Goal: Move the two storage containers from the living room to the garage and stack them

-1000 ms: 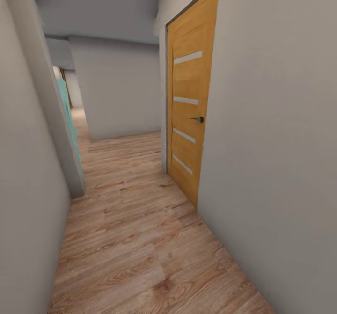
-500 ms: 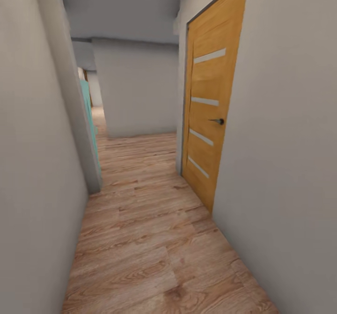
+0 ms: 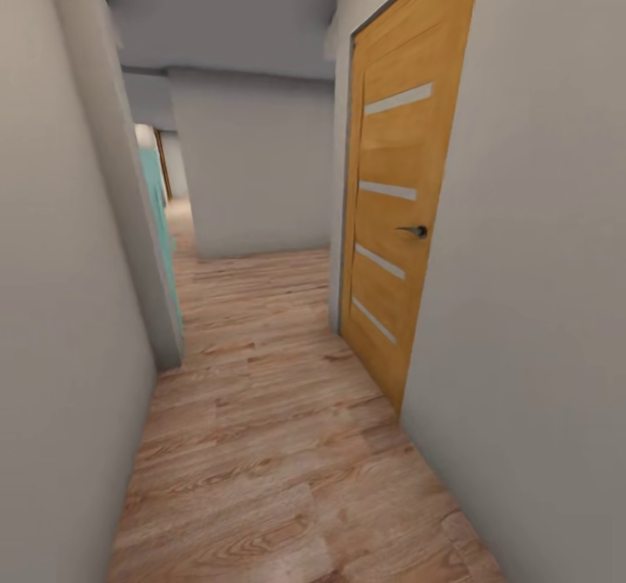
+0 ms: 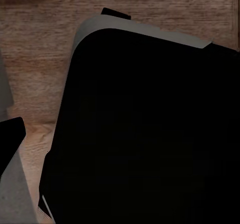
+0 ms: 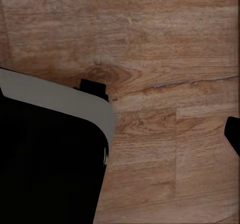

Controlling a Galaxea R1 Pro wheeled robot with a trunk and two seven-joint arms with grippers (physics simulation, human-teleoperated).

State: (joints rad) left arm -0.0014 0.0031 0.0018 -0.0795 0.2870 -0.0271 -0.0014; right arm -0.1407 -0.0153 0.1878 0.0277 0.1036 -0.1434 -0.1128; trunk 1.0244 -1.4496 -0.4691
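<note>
the robot is in a narrow hallway with a light wood plank floor (image 3: pixel 261 444) and plain grey-white walls (image 3: pixel 539 305) close on both sides. a light wooden door with four frosted strips (image 3: pixel 391 218) stands on one side, with a small dark handle (image 3: pixel 416 231). far ahead there is a bit of something blue-green.

the two orange-red bins are not in these pictures, so i cannot tell where they are.

each wrist camera looks down at the wood floor and at a big black part of the robot's own body with a grey edge (image 4: pixel 150 33). a small black tip (image 4: pixel 12 134) shows in the left wrist view and another (image 5: pixel 232 134) in the right wrist view, maybe finger ends. i cannot tell how far open either gripper is, or if it holds anything.

what could go wrong? the hallway is tight, so the robot could bump a wall or the door frame if it turns too fast. it could also roll right past the door if this is the way to the garage.
</note>
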